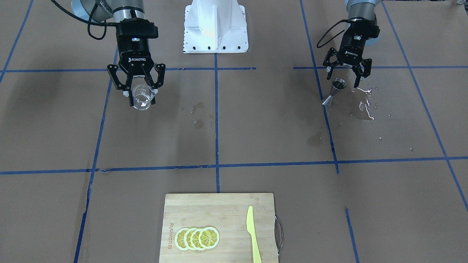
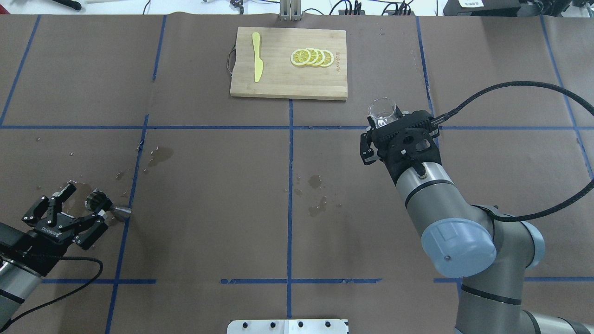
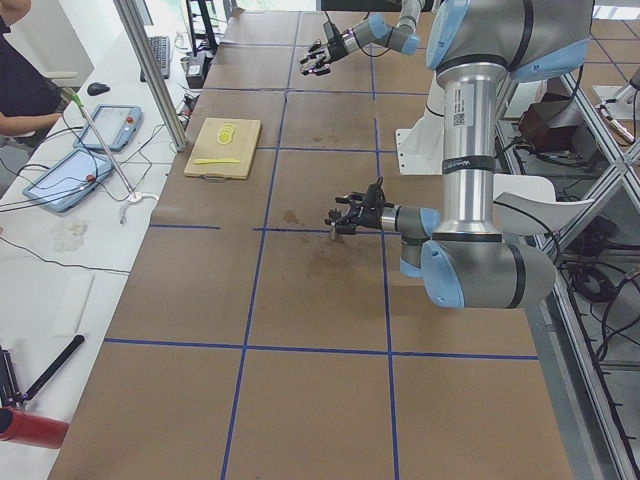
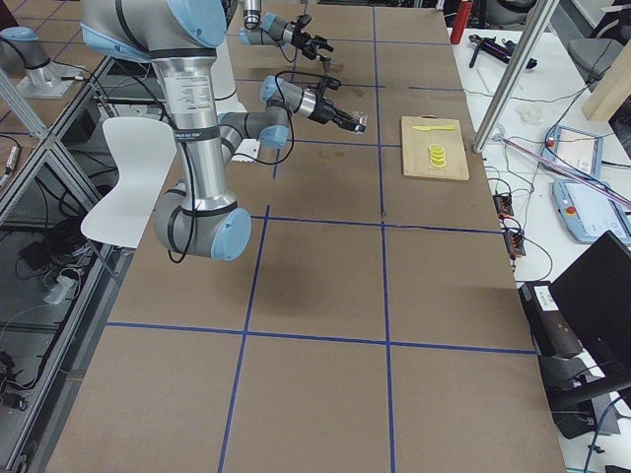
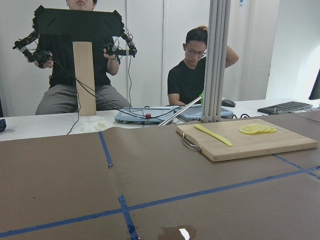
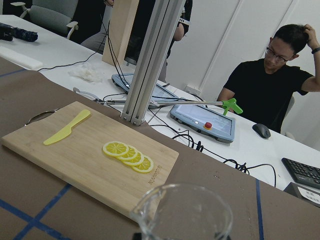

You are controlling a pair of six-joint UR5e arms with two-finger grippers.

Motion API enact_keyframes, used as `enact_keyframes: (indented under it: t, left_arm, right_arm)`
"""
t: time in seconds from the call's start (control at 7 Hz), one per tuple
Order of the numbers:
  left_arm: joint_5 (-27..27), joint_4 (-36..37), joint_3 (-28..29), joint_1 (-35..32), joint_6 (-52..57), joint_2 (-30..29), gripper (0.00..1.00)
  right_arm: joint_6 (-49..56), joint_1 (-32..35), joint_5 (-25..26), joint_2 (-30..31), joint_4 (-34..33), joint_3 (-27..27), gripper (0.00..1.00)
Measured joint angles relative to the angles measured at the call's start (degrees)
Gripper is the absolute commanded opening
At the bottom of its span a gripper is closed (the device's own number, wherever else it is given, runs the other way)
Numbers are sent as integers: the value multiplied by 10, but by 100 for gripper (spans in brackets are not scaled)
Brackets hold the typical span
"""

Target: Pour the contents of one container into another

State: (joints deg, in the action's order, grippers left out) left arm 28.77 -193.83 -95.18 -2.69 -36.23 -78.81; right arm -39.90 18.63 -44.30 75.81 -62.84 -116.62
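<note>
Gripping glass cup point(image 1: 142, 98) upright, R claw point(image 1: 142, 97) reaches fwd; L claw point(image 1: 343, 79) open, low beside jigger point(image 1: 333, 94).

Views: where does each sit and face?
Front-facing: across table, faces robot; left pincer, right pincer.
Overhead: behind robot, downward; both arms.
Exterior left: left end; left arm near.
Exterior right: right end; right arm near.
Left wrist: low, toward cutting board; no arm.
Right wrist: over glass cup, toward board; no arm.
All share the board.

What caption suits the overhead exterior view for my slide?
Right gripper holds the glass cup; left gripper, open, at the steel jigger.
</note>
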Motion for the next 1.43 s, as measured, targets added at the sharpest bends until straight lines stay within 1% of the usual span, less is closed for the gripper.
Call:
enact_keyframes:
  t: [0.14,0.29,0.43,0.57,0.71,1.0,1.14,1.29,1.43]
  left_arm:
    - [22,0,-10,-12,0,9,100]
    - [60,4,-14,-44,-1,14,100]
    - [116,15,-13,-97,-1,17,100]
    - [189,26,-6,-163,-1,20,100]
    - [277,31,9,-237,-1,19,100]
    - [465,57,58,-390,8,3,100]
    - [565,93,73,-465,25,-9,100]
    - [651,153,79,-531,50,-19,100]
    - [705,224,82,-578,80,-33,100]
  right_arm:
    - [0,0,0,0,0,1,0]
    - [-3,-1,0,1,0,2,0]
    - [-19,-1,0,3,1,6,0]
    - [-41,-1,1,9,2,9,0]
    - [-63,-2,2,22,10,10,0]
    - [-92,-4,11,65,65,16,0]
    - [-97,-5,19,95,108,24,0]
    - [-102,-6,26,123,165,45,0]
    - [-106,-7,35,147,229,79,0]
